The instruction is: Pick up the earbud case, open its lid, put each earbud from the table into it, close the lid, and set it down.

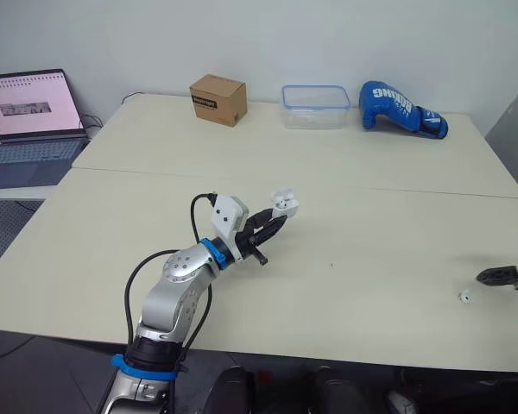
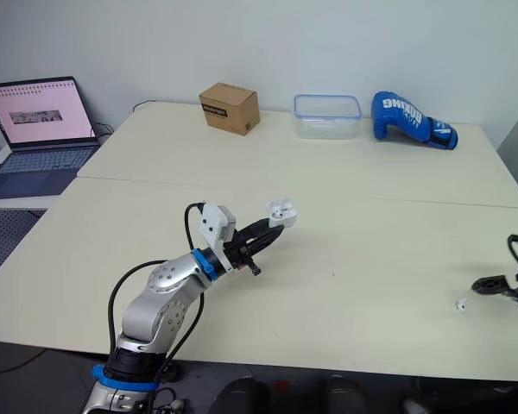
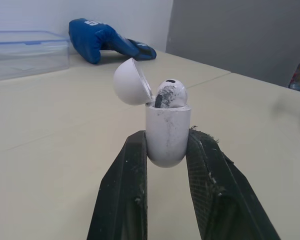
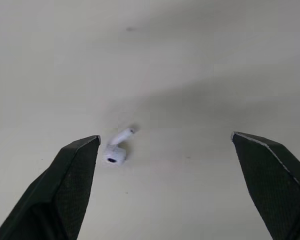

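My left gripper (image 1: 276,217) is shut on the white earbud case (image 3: 166,134), holding it above the middle of the table. The case lid (image 3: 131,83) is swung open, and one earbud (image 3: 170,93) sits inside. A second white earbud (image 4: 116,150) lies on the table (image 1: 371,267) near the right front edge (image 1: 464,297). My right gripper (image 4: 165,165) hovers over it, open, with the earbud closer to one finger than the other. That gripper's dark fingers (image 1: 499,276) reach in from the right.
At the back of the table stand a cardboard box (image 1: 217,99), a clear plastic container with a blue rim (image 1: 315,106) and a blue boxing glove (image 1: 399,109). A laptop (image 1: 30,121) sits on a side surface to the far left.
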`<state>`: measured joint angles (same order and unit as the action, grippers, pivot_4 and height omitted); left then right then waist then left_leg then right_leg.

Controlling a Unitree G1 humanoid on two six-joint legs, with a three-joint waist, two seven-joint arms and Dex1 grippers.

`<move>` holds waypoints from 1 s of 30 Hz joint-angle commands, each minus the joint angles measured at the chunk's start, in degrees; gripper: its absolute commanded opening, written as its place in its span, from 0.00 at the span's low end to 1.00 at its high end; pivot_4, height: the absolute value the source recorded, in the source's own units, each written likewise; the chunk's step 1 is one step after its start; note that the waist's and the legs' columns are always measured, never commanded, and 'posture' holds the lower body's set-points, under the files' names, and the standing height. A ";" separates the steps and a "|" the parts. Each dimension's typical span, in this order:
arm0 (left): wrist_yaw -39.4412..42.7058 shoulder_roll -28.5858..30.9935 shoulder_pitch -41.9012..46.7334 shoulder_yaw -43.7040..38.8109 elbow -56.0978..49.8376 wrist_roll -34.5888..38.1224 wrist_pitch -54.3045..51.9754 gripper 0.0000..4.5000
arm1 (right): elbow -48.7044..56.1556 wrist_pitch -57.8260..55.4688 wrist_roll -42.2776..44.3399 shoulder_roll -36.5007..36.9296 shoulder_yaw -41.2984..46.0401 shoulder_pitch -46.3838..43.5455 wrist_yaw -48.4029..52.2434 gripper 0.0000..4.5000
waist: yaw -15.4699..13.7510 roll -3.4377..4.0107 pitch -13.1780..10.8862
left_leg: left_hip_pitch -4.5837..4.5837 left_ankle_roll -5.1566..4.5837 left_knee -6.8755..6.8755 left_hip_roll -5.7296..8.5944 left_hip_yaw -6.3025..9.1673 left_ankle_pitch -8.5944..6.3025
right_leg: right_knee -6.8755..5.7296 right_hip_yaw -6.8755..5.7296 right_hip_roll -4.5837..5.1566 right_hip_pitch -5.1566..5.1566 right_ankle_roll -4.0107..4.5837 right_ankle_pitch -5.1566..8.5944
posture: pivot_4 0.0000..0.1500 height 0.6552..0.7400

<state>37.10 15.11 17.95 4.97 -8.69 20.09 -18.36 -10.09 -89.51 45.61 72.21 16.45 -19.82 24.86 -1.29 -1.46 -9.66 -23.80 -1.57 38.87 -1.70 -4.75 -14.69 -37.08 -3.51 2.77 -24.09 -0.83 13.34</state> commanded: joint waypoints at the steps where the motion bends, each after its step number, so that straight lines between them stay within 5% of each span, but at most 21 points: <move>1: 0.18 -0.74 0.67 0.16 -1.06 0.41 1.25 0.16 | 7.05 17.36 -4.75 5.58 -7.40 2.30 15.75 1.00 | 0.14 0.05 0.02 | 0.01 0.00 0.00 -0.01 0.00 0.00 | 0.00 0.01 -0.03 0.00 -0.05 0.03 | 1.00 1.00; 10: 0.37 -1.20 1.05 0.29 -0.94 0.35 1.23 0.16 | 1.07 82.02 -26.90 7.62 -15.00 10.50 49.43 1.00 | 0.10 0.08 0.02 | 0.02 0.01 0.03 0.02 -0.06 0.00 | 0.03 0.06 -0.20 0.00 -0.11 0.05 | 1.00 1.00; 18: 0.09 -1.00 0.78 0.40 -1.46 0.44 0.88 0.16 | -13.15 123.40 -38.46 3.84 -22.31 0.38 65.51 1.00 | 0.32 0.14 0.01 | 0.14 0.03 0.04 -0.02 -0.09 0.02 | -0.04 0.08 -0.19 0.04 -0.08 0.05 | 1.00 1.00; 30: -0.21 -1.18 1.11 0.40 -1.14 0.33 0.84 0.16 | -31.31 147.35 -51.22 -1.49 -33.60 -11.63 64.65 1.00 | 0.33 0.24 -0.02 | 0.34 0.26 0.04 0.00 -0.26 0.15 | -0.09 0.19 0.07 0.12 0.21 -0.10 | 1.00 1.00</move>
<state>36.90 14.14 18.33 5.62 -8.46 20.07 -18.30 -40.31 56.13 -4.17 70.46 -16.87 -30.49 88.68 -0.96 -1.22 -9.68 -23.41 -1.30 38.90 -1.72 -5.01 -14.54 -37.16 -3.33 2.84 -23.90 -0.60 13.26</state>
